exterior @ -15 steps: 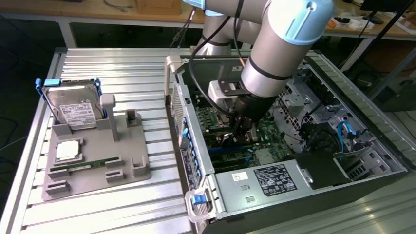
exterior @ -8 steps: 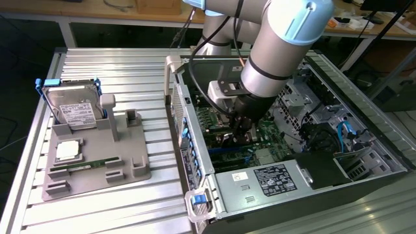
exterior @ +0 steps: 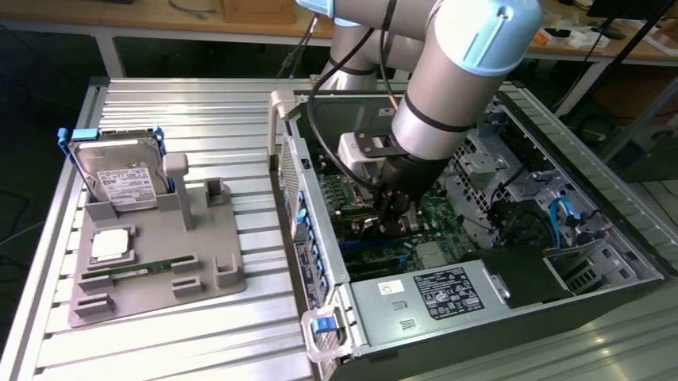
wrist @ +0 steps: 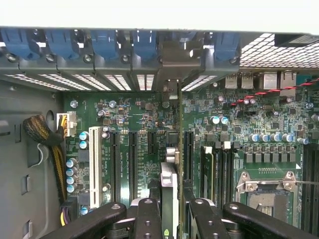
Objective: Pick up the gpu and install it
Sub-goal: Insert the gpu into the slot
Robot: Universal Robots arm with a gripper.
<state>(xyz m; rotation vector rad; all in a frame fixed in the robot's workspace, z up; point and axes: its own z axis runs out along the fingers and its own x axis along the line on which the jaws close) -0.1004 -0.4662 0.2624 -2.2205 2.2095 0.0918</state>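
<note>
The black fingers (wrist: pixel 148 219) are seen closed on the gpu (wrist: pixel 169 186), which is gripped between the two pads and presented edge-on in the wrist view. It reads as a thin flat card with a pale silvery edge and a dark board. The gripper (exterior: pixel 394 208) is lowered deep inside the open computer case (exterior: pixel 317 262), so the card is held directly below the fingers, just above the green motherboard (wrist: pixel 134 119). The card's long axis is judged to run from the fingers toward the perforated rear wall with its row of blue plastic latches (wrist: pixel 104 42). That sets it parallel to the long black expansion slots (wrist: pixel 132 159). Whether its lower edge is seated in a slot cannot be told. Outside the case, on the ribbed aluminium table (exterior: pixel 190 103), a grey moulded fixture (exterior: pixel 217 278) is seen, carrying a blue-framed silver hard drive (exterior: pixel 122 171) and a slim green RAM stick (exterior: pixel 143 268).
</note>
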